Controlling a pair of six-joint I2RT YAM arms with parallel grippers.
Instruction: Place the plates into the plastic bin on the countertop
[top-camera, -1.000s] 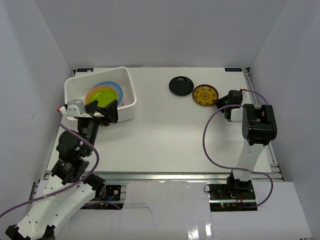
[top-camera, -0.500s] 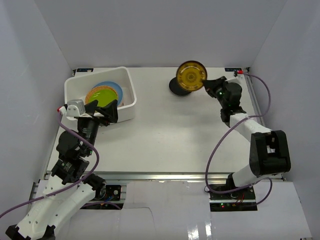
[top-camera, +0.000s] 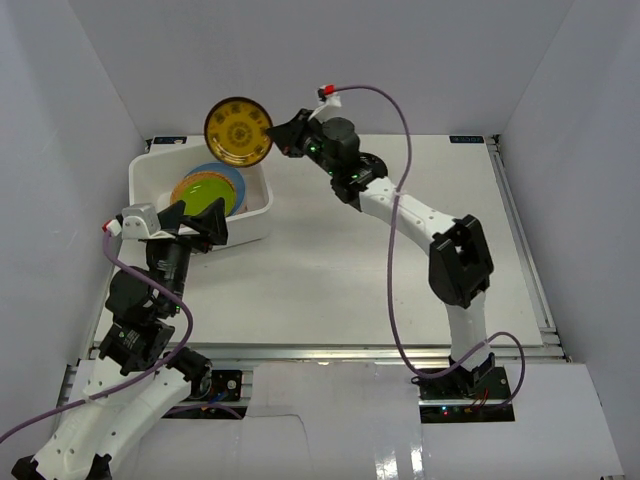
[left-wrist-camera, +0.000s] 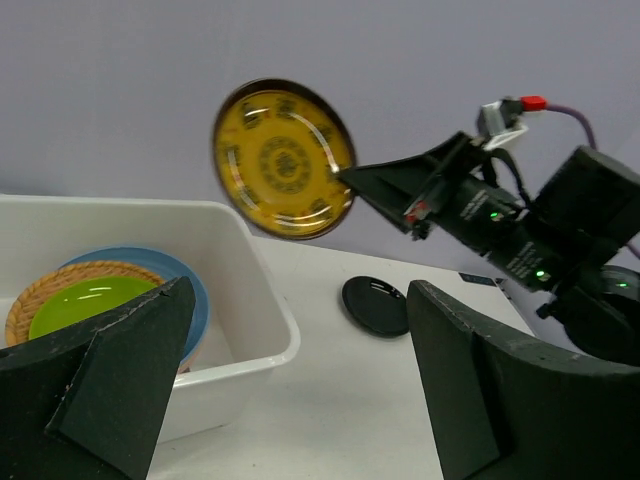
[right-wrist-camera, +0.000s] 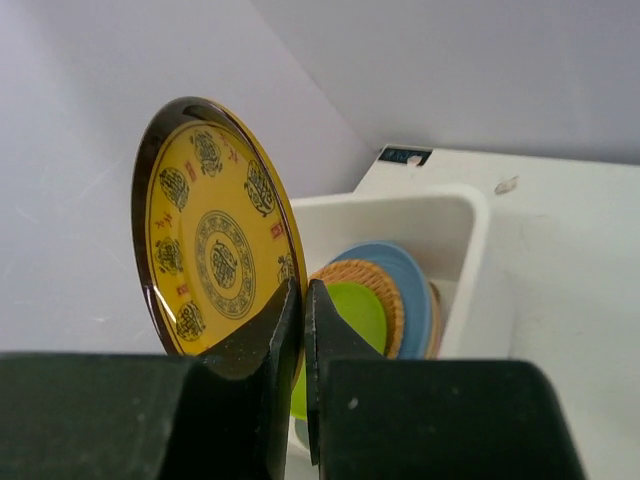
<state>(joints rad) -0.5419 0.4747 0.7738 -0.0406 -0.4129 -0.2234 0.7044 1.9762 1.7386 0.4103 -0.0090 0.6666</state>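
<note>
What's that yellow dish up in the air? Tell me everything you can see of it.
The yellow plate is small and round, with a dark glossy rim and dark ring-and-medallion patterns plus small red marks on its yellow face. It looks glazed. It stands on edge in mid-air, pinched at its rim by the right tool, which is shut on it, above the far side of the white bin. Nothing else touches it.

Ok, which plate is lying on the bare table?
The black plate; the yellow one is held in the air, the rest sit in the bin.
</note>
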